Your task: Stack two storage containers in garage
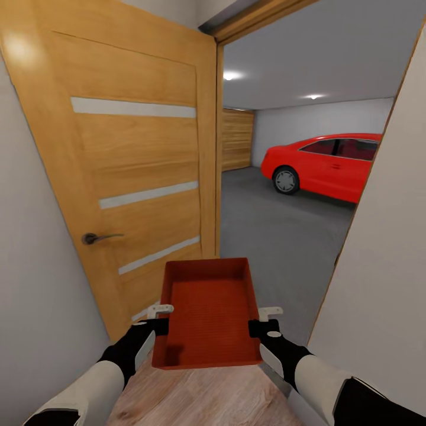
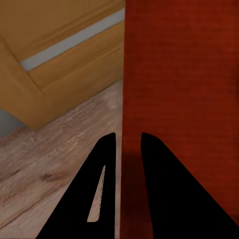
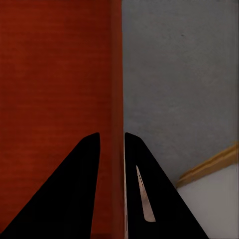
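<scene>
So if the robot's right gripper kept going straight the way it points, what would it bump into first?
Probably the grey garage floor. The right gripper is clamped on the wall of the orange-red container and points along it, down at the floor past the doorway; depth is hard to judge.

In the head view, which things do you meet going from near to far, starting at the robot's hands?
Left gripper and right gripper → storage container held between them → open wooden door → grey garage floor → red car → plank garage door.
</scene>
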